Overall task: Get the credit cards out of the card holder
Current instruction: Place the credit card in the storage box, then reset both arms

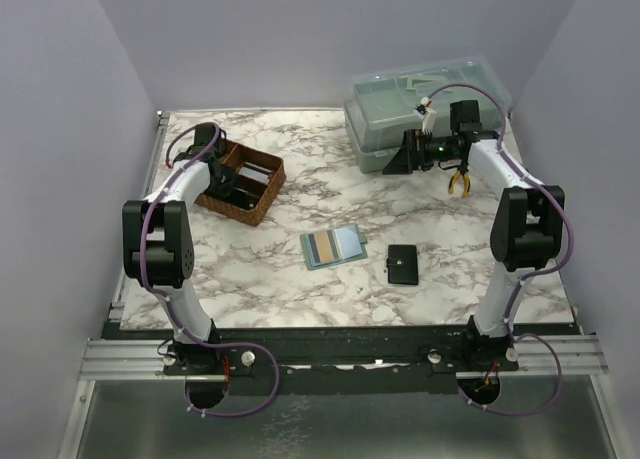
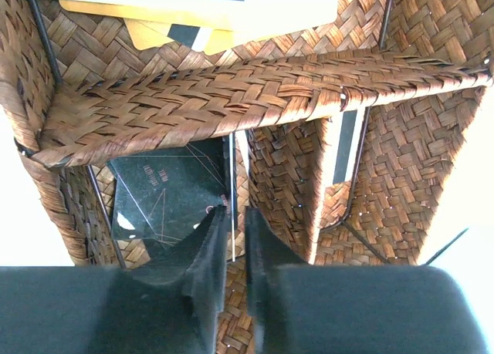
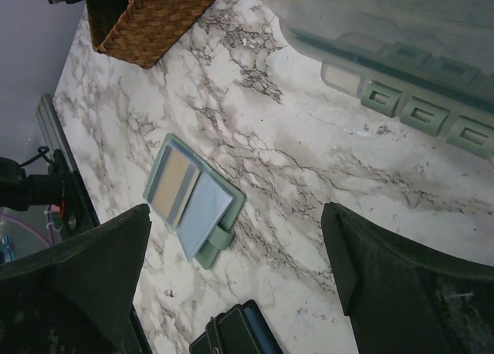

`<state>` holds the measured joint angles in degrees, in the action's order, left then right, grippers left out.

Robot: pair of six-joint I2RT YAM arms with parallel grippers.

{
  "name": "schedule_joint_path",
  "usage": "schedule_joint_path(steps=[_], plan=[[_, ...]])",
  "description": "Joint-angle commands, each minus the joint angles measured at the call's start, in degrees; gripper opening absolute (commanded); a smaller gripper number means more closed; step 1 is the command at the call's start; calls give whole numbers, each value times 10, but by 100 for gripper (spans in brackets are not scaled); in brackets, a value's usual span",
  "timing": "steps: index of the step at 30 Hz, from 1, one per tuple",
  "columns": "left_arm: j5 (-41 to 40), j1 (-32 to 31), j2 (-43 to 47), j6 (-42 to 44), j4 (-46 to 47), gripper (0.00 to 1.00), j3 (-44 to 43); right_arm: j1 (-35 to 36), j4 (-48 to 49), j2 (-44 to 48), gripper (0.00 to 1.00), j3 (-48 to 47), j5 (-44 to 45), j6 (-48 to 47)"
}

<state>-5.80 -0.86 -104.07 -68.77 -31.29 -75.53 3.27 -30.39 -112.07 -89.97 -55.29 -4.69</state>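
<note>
Left claw (image 1: 220,182) is down inside the wicker basket (image 1: 258,201) at the far left of the marble table (image 1: 300,169). On my left wrist cam the claw (image 2: 235,215) has its fingers (image 2: 207,269) almost together, with just a slim slit between them. A thin pale card edge (image 2: 232,192) is standing right in that slit. Honestly I can't tell whether I'm pinching it or it's just sitting loose in there. Below the claw a dark greenish card (image 2: 162,192) lies in the compartment on the near side of the woven divider (image 2: 231,92), and some cream and yellow cards (image 2: 193,15) are in the compartment past the divider. My right claw (image 1: 460,184) is hanging over the far right of the table, just in front of the stacked clear plastic boxes (image 1: 420,109), jaws spread wide with nothing in them. From that wrist, the claw (image 3: 235,207) has bare marble between its fingers and the box latches (image 3: 401,107) off to the upper right. The card holder (image 1: 333,245) is lying flat and open near the middle of the table, well apart from both claws. It has the tan-brown card (image 1: 322,246) and the pale blue card (image 1: 345,243) tucked side by side in it. The right wrist cam shows the card holder (image 3: 193,203) too, with its snap tab (image 3: 220,238) sticking out one side. The black snap wallet (image 1: 402,264) sits closed just to the right of it, not touching.
</note>
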Motion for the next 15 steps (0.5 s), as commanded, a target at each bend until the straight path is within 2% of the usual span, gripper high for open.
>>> schedule_joint_path(steps=[1,3,6,10,11,13,15], plan=[[1,3,36,-37,-3,25,14,-3,22,41,100,19,9,8],[5,3,58,-46,-4,31,28,-3,22,47,100,21,10,7],[9,3,99,-56,-14,34,42,-3,22,56,100,26,9,8],[15,3,173,-18,-36,38,34,-3,19,75,100,40,6,5],[26,3,189,7,-37,44,32,-3,16,79,100,43,3,2],[87,3,220,75,-18,62,36,-3,6,86,100,48,-9,-10],[225,27,248,131,66,72,72,-3,-19,93,100,44,-24,-42]])
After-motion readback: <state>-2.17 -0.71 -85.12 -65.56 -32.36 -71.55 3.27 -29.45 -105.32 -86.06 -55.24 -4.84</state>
